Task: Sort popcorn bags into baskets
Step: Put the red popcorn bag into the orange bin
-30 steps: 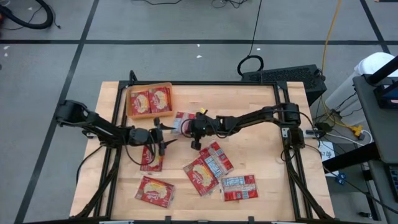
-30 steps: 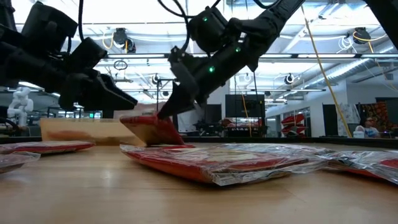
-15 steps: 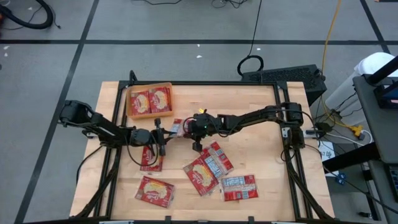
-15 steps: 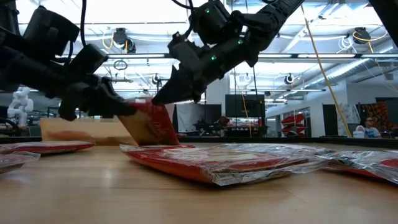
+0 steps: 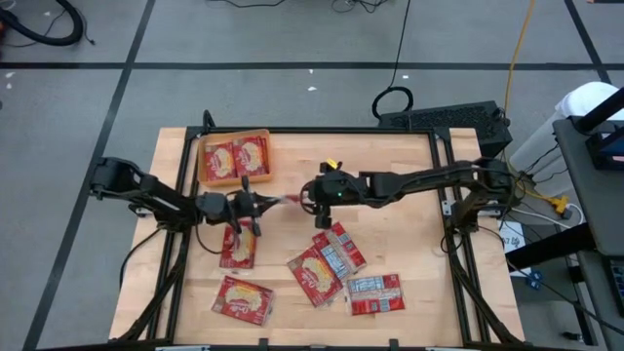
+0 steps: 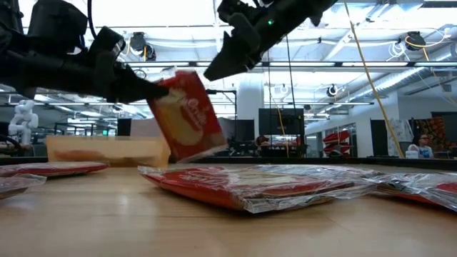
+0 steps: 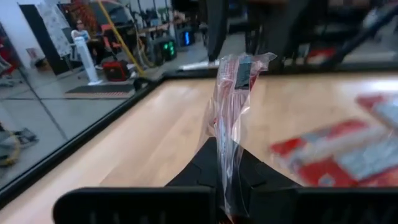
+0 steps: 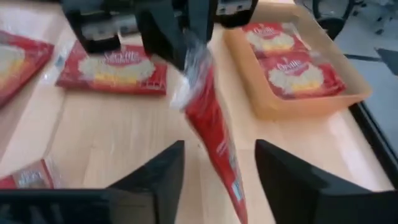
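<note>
My left gripper is shut on a red popcorn bag above the middle of the table. In the low view the bag hangs tilted, its yellow picture side showing. My right gripper stands open just right of the bag; in its wrist view the bag's free end lies between the spread fingers without touching them. The orange basket sits at the far left and holds two bags lying flat side by side. My left gripper pinches the bag's clear plastic end seam between its two fingers. The fingers come level from the table's left. The bag stands on edge, reaches out beyond the fingertips and is lifted clear of the table.
Loose popcorn bags lie on the near half: one below my left gripper, one near the front left, overlapping ones and one at the front. A black frame edges the table.
My left gripper has shut on the bag's left end and raised it; the bag's lower edge has come off the table. My right gripper has opened, let go of the bag's other end, and drawn back up and toward the table's right edge.
</note>
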Robot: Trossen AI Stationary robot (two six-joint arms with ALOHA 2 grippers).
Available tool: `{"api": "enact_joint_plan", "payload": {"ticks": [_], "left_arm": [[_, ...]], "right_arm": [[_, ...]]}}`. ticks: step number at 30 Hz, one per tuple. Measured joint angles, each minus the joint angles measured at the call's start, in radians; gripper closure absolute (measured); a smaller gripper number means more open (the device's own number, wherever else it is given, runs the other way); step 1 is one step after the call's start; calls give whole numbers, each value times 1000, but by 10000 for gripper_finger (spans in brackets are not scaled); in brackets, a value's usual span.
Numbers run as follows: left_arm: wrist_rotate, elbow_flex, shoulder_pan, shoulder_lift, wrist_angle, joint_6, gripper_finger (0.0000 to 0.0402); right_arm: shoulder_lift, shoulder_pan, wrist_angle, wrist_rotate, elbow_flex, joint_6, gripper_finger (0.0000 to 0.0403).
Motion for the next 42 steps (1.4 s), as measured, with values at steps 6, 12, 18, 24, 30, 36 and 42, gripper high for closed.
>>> {"api": "enact_joint_plan", "payload": {"ticks": [6,12,18,24,30,36,42], "left_arm": [[127,1,38,-5,71,-55,396],[197,1,41,-6,138,-94,393],[284,1,55,-11,322,-90,390],[340,69,99,0,317,-186,396],[379,163,65,49,297,-116,390],[383,174,79,50,298,-45,390],[379,160,125,16,239,-85,308]], "right_arm": [[11,15,119,3,-78,-1,176],[11,18,399,37,-268,6,184],[9,13,742,30,-466,55,187],[9,7,1040,-22,-560,61,188],[8,-3,1162,-108,-556,29,209],[9,-4,1172,-159,-556,25,335],[-28,-7,1101,-157,-557,61,382]]}}
